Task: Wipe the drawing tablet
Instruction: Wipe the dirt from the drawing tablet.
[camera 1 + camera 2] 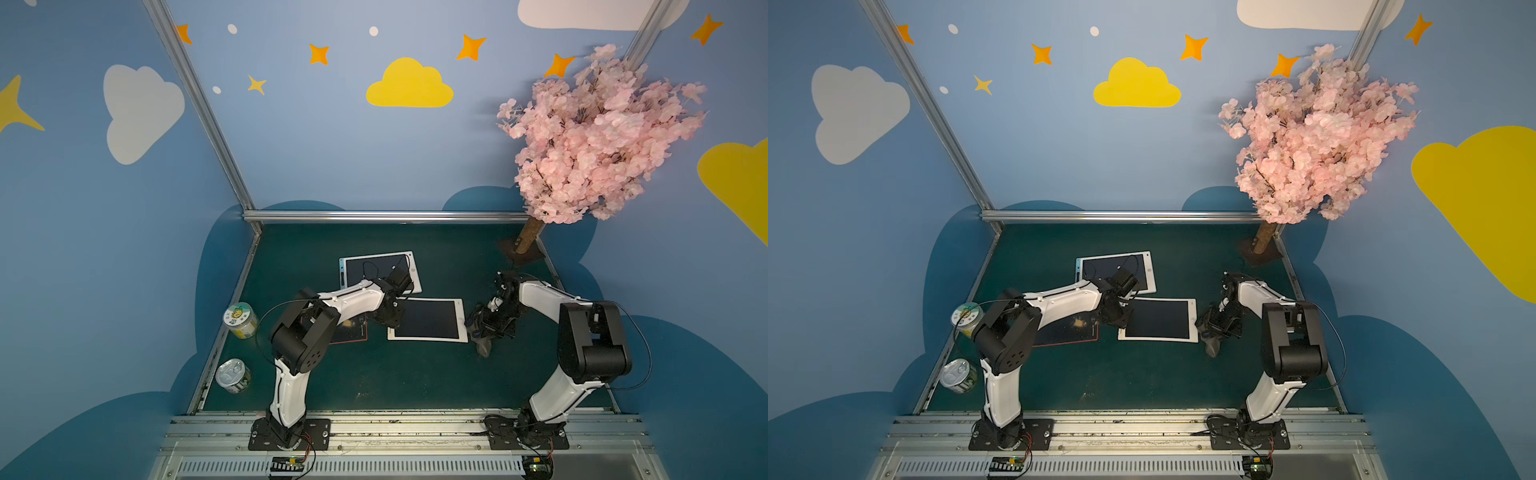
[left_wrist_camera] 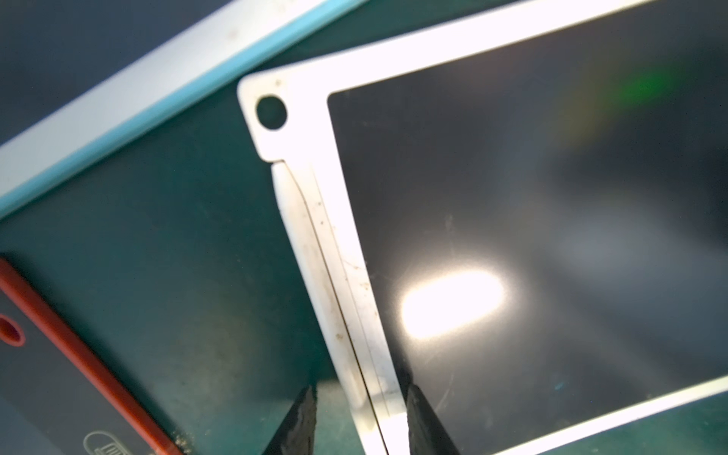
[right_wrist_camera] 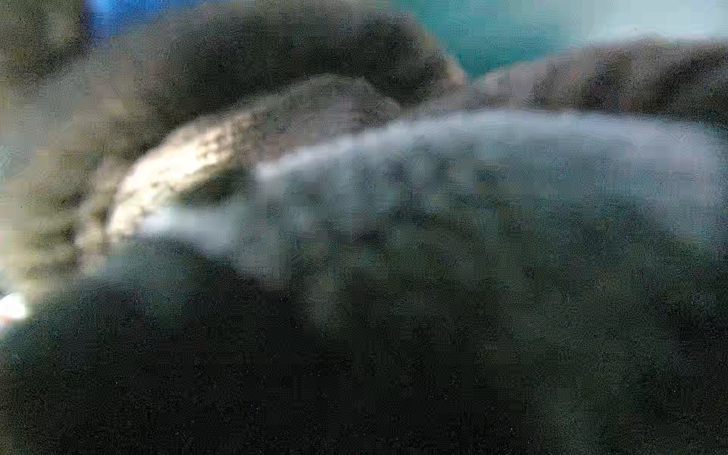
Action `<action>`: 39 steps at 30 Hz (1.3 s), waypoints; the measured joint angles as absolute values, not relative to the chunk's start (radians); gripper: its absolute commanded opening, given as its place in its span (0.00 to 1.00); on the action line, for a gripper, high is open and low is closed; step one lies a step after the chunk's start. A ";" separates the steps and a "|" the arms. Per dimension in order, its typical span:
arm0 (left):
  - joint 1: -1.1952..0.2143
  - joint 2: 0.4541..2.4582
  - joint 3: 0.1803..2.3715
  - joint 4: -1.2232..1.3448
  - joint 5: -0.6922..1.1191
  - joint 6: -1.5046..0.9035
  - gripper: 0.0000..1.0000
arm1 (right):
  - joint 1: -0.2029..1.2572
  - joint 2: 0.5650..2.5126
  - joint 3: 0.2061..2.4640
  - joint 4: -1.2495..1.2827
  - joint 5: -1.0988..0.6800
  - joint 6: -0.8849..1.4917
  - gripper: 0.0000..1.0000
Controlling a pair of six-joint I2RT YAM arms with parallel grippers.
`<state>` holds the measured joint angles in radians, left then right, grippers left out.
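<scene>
The white tablet (image 1: 428,320) is lying flat in the middle of the surface (image 1: 374,382), its dark screen looking blank. The left tool (image 2: 360,390) is standing partly spread at the tablet's 9 o'clock edge. It is straddling the frame without squeezing it, probably bracing the tablet against sliding. The right tool (image 1: 484,326) is hovering just off the 3 o'clock edge, pressed together on a grey cloth (image 1: 484,348) dangling beneath, seemingly placed for a sweep toward 9 o'clock. A blue tablet (image 1: 365,270) is sitting at 11 o'clock and a red tablet (image 1: 1067,330) at 9.
</scene>
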<state>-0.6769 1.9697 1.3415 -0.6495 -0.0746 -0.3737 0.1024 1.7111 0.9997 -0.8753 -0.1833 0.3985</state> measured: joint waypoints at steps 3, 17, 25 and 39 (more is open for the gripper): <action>-0.677 1.970 1.341 -0.650 -0.075 -0.374 0.39 | 0.088 1.680 0.994 -0.913 -0.062 0.429 0.00; -0.677 1.966 1.342 -0.654 -0.087 -0.374 0.41 | 0.093 1.538 1.063 -0.999 0.135 0.457 0.00; -0.674 1.937 1.341 -0.675 -0.107 -0.372 0.52 | 0.113 1.552 1.066 -0.931 -0.026 0.405 0.00; -0.611 1.864 1.284 -0.575 0.041 -0.390 0.66 | 0.124 1.736 1.238 -0.912 -0.071 0.381 0.84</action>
<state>-0.6109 1.8641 1.2839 -0.5747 0.0410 -0.3897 0.1242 1.7355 1.2377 -0.9115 -0.0711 0.3809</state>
